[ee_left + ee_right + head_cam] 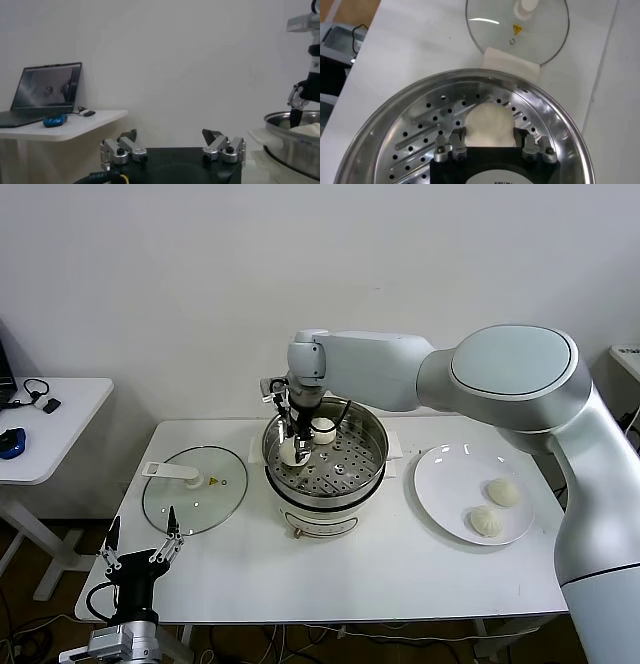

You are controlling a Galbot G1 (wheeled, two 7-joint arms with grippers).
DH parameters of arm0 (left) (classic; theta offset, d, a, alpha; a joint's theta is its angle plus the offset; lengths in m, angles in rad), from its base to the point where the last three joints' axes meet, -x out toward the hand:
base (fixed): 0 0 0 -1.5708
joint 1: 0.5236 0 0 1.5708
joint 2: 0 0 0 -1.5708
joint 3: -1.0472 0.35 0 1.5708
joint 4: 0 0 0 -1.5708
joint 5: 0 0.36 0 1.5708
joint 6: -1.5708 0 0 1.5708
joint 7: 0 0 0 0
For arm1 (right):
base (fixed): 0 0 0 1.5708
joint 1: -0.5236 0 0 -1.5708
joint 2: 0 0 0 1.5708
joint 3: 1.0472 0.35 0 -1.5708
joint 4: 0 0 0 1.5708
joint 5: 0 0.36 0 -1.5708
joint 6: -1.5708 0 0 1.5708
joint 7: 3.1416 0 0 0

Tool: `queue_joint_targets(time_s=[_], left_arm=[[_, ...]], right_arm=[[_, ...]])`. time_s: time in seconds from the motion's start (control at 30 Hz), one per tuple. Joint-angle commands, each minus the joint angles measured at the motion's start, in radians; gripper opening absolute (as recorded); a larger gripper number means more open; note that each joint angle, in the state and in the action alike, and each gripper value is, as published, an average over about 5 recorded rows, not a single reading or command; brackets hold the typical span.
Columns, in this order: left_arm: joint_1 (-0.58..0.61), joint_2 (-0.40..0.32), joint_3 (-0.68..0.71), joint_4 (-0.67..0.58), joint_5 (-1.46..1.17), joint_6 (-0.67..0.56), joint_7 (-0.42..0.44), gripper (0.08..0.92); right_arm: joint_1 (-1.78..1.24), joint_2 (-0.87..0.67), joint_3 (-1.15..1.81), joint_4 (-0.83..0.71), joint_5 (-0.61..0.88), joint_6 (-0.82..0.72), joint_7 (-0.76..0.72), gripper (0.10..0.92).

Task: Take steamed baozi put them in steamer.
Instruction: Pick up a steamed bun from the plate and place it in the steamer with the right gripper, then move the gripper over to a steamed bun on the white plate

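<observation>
A steamed baozi (489, 126) is being let go by the fingers of the right gripper (292, 448) at the steamer's (365, 446) nine o'clock, best released only once seated on the perforated floor, while the left gripper (140, 556) idles open.

Bright even light, soft shadows, steamer (325, 454) glare

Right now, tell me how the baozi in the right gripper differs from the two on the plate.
The baozi between the right gripper's fingers sits inside the steamer on its perforated floor; the two baozi lie free on the white plate, beside the steamer. The one being let go has a neighbour baozi in the basket. All are cream-white buns.
</observation>
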State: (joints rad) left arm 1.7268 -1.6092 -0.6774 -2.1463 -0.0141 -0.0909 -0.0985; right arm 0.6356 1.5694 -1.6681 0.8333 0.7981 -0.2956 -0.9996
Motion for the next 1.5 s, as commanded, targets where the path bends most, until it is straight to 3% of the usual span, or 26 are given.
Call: queue_joint_targets(time_s=[0.03, 0.2, 0.43, 0.67, 1.07, 1.5], left_arm=[[0.0, -0.049, 0.0, -0.001, 0.0, -0.001, 0.0, 0.823], [0.005, -0.049, -0.003, -0.01, 0.0, 0.001, 0.001, 0.823], [0.014, -0.049, -0.007, -0.03, -0.001, 0.005, 0.002, 0.823], [0.018, -0.049, 0.002, -0.035, 0.008, 0.003, 0.0, 0.823], [0.029, -0.049, 0.01, -0.033, 0.043, -0.008, -0.007, 0.823], [0.038, -0.049, 0.01, -0.016, 0.071, -0.02, -0.018, 0.823]], right_arm=[[-0.033, 0.02, 0.03, -0.045, -0.02, 0.0, 0.01, 0.741], [0.038, -0.031, 0.023, 0.02, 0.023, 0.007, -0.008, 0.818], [0.252, -0.198, -0.123, 0.235, 0.101, 0.046, -0.058, 0.823], [0.386, -0.43, -0.229, 0.368, 0.068, 0.148, -0.112, 0.823], [0.275, -0.751, -0.237, 0.383, -0.173, 0.307, -0.153, 0.823], [0.005, -0.89, -0.093, 0.324, -0.37, 0.355, -0.139, 0.823]])
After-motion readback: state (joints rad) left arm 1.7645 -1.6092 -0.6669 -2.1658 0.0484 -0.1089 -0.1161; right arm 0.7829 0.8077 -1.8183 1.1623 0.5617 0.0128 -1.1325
